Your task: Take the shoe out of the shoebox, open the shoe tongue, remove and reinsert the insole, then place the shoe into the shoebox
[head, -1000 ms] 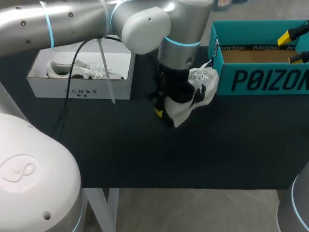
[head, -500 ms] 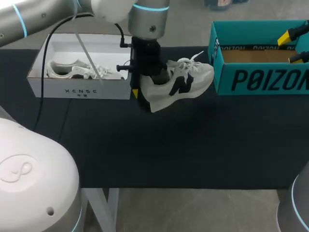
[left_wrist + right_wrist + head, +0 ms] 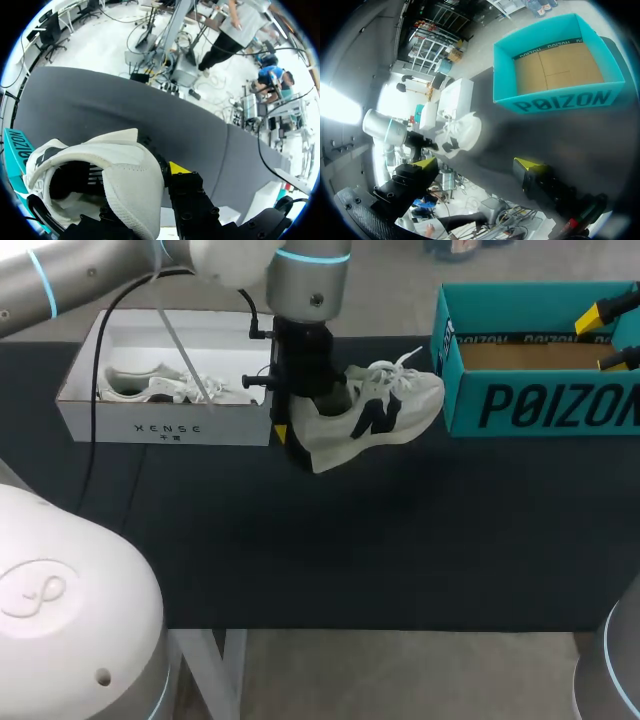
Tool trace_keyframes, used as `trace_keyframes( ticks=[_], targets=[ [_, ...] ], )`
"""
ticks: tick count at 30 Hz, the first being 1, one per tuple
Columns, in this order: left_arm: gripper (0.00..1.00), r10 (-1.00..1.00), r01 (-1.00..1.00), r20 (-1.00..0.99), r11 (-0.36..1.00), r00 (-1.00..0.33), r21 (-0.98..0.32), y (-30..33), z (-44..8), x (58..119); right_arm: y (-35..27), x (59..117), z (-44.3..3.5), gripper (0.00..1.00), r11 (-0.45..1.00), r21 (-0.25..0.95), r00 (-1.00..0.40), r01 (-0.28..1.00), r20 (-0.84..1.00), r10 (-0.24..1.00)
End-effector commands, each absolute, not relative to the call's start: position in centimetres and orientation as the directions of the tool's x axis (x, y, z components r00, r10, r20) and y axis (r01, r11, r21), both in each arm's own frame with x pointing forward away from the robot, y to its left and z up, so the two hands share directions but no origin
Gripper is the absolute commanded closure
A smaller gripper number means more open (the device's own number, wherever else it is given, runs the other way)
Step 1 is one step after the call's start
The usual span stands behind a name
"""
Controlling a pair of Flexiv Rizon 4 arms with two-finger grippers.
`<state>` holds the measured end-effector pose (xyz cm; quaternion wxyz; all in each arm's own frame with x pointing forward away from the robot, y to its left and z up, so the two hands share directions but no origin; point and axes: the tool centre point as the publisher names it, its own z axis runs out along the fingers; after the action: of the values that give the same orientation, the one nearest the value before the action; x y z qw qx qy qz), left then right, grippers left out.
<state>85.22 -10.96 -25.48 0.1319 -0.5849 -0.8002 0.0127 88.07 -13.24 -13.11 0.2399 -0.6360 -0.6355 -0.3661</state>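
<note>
The left gripper (image 3: 298,436) was clamped on the heel of the shoe (image 3: 372,416), held between the white box (image 3: 165,428) and teal box (image 3: 540,405), toe pointing toward the right gripper (image 3: 608,337), whose fingers stood apart.

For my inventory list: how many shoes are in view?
2. The grey shoe is in the left gripper, between the two boxes; the white shoe lies in the white box. The teal box is empty. Another could lie hidden beneath the white one.

Even light; right wrist view's glare bleaches the shoe (image 3: 459,134).
</note>
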Motion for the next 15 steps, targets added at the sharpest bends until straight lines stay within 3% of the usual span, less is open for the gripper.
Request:
trace_keyframes(
  ticks=[1, 8, 11, 15],
  targets=[
    [1.0, 0.94, 0.933, 0.194, 0.315, -0.281, -0.172, -10.9, -25.3, 85.2, -13.2, 88.1, -13.1, 0.0, -0.077, 0.16, -0.075, 0.984, 0.769, 0.634],
    [1.0, 0.943, 0.948, 0.215, 0.288, -0.255, -0.135, -7.7, -25.1, 85.0, -13.2, 88.1, -13.1, 0.0, -0.077, 0.16, -0.075, 0.984, 0.769, 0.634],
    [1.0, 0.968, 0.985, 0.221, 0.141, -0.116, -0.102, -5.4, -24.5, 85.5, -13.2, 88.1, -13.1, 0.0, -0.077, 0.16, -0.075, 0.984, 0.769, 0.634],
    [1.0, 0.965, 0.997, 0.253, 0.078, -0.075, 0.0, -2.0, -23.6, 86.7, -13.2, 88.1, -13.1, 0.0, -0.077, 0.16, -0.075, 0.984, 0.769, 0.634]
  ],
)
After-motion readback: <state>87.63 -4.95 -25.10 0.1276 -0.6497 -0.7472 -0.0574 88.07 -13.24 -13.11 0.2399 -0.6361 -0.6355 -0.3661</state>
